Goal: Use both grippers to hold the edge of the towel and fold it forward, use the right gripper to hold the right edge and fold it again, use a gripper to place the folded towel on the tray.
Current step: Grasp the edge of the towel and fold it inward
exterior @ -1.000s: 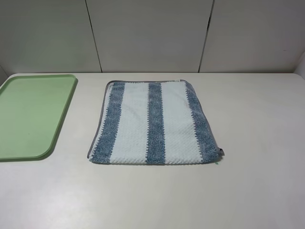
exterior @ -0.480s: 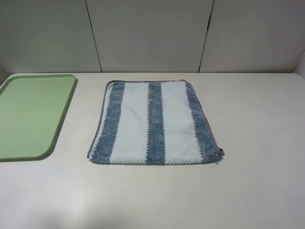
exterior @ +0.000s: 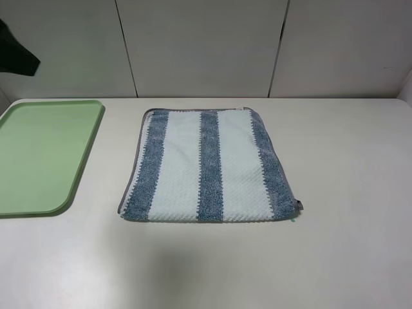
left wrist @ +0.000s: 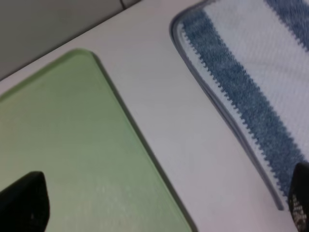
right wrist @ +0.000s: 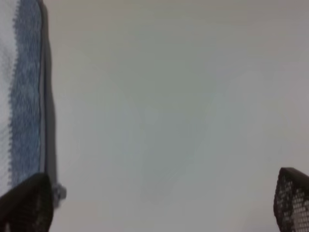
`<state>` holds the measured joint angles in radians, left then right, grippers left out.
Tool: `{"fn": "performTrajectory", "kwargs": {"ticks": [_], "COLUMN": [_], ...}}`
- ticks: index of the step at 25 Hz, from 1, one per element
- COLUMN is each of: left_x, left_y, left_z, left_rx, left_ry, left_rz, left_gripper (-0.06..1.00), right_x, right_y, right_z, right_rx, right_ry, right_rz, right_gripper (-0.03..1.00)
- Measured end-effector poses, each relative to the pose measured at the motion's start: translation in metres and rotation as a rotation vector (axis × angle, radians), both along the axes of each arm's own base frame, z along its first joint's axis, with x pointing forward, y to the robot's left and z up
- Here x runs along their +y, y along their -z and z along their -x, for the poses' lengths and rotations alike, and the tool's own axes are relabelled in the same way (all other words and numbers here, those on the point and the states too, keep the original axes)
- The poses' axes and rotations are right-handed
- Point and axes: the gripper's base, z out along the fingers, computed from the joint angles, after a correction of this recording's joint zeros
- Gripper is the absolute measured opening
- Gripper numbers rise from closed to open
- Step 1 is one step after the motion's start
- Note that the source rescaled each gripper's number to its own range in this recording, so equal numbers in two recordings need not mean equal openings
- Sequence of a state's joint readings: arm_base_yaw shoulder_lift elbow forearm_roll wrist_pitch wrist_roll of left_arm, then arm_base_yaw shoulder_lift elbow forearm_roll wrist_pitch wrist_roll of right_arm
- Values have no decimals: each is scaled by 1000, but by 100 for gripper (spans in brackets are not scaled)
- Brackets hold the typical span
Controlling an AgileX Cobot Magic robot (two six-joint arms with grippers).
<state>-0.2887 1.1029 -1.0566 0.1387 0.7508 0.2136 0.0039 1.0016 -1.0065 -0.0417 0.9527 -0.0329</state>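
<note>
Towel (exterior: 209,166) flat on table (exterior: 347,193). Tray (exterior: 45,154) left of towel, not touching. Left gripper (left wrist: 161,205), right gripper (right wrist: 158,203): fingers spread wide, holding nothing.

White table (exterior: 347,193); grey panelled wall (exterior: 199,45)

I count one towel (exterior: 209,166), one tray (exterior: 38,154) and one tabletop (exterior: 347,193). Towel stripes: three blue, two pale. Two grippers: left gripper (left wrist: 161,208) and right gripper (right wrist: 158,200), two jaws each.
</note>
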Motion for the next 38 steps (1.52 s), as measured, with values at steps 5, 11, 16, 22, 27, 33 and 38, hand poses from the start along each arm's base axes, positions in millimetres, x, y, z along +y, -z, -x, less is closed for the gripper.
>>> {"fn": "performTrajectory", "kwargs": {"ticks": [5, 11, 16, 22, 27, 33, 38], "left_x": [-21, -31, -46, -80, -103, -113, -111], "left_y": [21, 48, 57, 74, 96, 112, 134], "left_z": [-38, -60, -66, -63, -62, -56, -42], "left_rx": [66, 144, 135, 163, 238, 303, 366], "left_ry": [70, 174, 271, 437, 508, 592, 668], "left_rz": [-77, -165, -206, -264, -240, -192, -182], "left_gripper": [99, 99, 99, 99, 99, 98, 98], "right_x": [2, 27, 55, 84, 112, 130, 132], "right_y": [8, 34, 65, 97, 114, 119, 120], "right_z": [-37, -74, -92, -105, -104, -99, -100], "right_rx": [33, 107, 203, 281, 324, 328, 307], "right_ry": [-91, -304, -471, -623, -752, -854, -917], "right_rz": [46, 112, 163, 212, 249, 284, 295], "right_gripper": [100, 100, 100, 100, 100, 100, 100]}}
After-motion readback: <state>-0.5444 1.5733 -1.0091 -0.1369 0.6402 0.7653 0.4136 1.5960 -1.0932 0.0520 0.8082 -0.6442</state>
